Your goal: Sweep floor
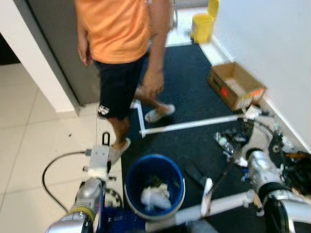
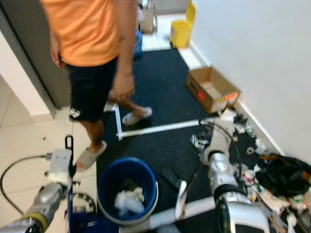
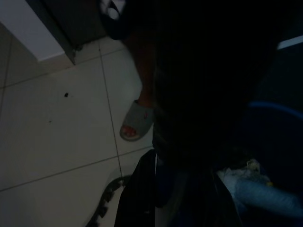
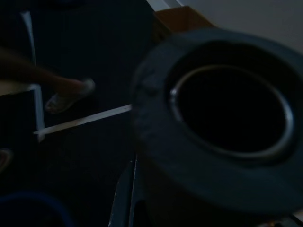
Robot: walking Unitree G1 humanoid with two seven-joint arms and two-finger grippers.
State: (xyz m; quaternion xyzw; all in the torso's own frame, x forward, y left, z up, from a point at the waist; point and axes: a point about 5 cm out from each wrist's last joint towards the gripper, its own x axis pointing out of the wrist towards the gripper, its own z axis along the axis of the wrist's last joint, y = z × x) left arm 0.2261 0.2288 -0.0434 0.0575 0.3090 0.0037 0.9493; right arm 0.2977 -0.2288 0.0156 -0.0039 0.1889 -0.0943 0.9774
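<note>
A dark carpet [image 1: 189,87] covers the middle of the floor, edged on the robot's left by pale tiles [image 1: 29,141] and on its right by a white wall [image 1: 272,43]. A person in an orange shirt [image 1: 116,26] and dark shorts [image 1: 119,85] stands at the carpet's near-left edge, one sandal [image 1: 118,150] on the tiles and the other sandal [image 1: 159,113] on the carpet. White tape lines [image 1: 189,124] cross the carpet.

An open cardboard box [image 1: 235,85] sits against the wall, and a yellow bin [image 1: 204,22] stands farther back. Just in front of the robot is a blue bucket [image 1: 154,187] on the carpet's near edge, with crumpled white paper [image 1: 155,195] inside it.

Litter [image 2: 272,184] lies along the foot of the wall on the right: a black bag, scraps of paper and small bits, still on the floor.

The left arm [image 1: 90,199] reaches forward beside the bucket over the tiles, a black cable [image 1: 53,167] looping from it; its fingers are hidden in shadow in the left wrist view, so I cannot tell how they stand. The right arm [image 1: 265,177] stretches toward the litter by the wall; a large dark ring blocks the right wrist view, and I cannot tell its fingers' state either. A thin dark rod [image 1: 221,179] and a white handle-like piece [image 1: 207,196] sit between bucket and right arm; what they belong to is unclear.
</note>
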